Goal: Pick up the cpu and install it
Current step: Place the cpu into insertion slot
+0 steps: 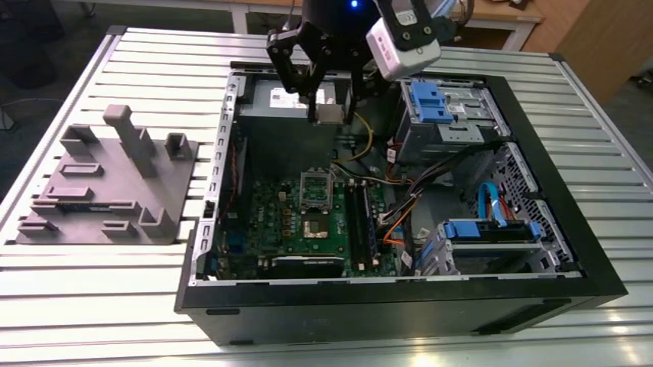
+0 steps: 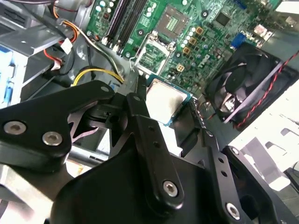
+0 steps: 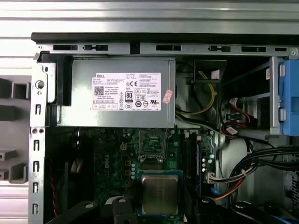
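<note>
My gripper (image 1: 329, 115) hangs over the back of the open computer case (image 1: 571, 252), shut on the cpu (image 1: 329, 114), a small square chip with a silvery top. In both wrist views the black fingers clamp the cpu (image 2: 163, 99) (image 3: 160, 193) by two opposite edges. The green motherboard (image 1: 275, 222) lies below. Its socket (image 1: 318, 223) (image 3: 152, 142) stands open, with the metal cover plate (image 1: 314, 184) flipped up beside it. The cpu is held in the air, some way off the socket (image 2: 152, 58).
A grey labelled power supply box (image 3: 117, 93) sits at the case's back wall, just under the gripper. Blue drive bays (image 1: 439, 103) and bundled cables (image 1: 403, 218) fill the exterior view's right. A black fan (image 2: 247, 79) borders the board. A grey fixture block (image 1: 112, 183) stands outside the case.
</note>
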Motion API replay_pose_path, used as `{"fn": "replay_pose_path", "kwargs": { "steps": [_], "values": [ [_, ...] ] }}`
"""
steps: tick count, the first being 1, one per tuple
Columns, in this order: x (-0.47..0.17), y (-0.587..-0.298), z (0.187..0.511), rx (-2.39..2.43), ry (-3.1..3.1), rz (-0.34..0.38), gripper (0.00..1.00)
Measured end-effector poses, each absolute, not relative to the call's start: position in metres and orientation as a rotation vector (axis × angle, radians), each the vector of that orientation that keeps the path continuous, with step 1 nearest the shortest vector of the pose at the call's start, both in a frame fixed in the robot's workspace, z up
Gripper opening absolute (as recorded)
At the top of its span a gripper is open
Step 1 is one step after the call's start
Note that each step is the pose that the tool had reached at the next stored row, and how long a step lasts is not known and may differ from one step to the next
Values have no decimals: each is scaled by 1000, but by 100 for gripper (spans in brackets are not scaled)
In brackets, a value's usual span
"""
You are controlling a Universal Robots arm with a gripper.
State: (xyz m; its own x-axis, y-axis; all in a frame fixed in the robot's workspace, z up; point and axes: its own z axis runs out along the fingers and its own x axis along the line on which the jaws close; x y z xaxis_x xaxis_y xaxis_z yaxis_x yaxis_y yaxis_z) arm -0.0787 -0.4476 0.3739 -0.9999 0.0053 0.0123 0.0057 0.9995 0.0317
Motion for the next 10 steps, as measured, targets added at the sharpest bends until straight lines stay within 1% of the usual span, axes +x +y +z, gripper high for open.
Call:
{"fn": "replay_pose_path", "kwargs": {
  "steps": [4,10],
  "values": [
    [-79,-456,366,3,-3123,-50,47],
    [-81,-457,356,11,-3122,-49,47]
  ]
}}
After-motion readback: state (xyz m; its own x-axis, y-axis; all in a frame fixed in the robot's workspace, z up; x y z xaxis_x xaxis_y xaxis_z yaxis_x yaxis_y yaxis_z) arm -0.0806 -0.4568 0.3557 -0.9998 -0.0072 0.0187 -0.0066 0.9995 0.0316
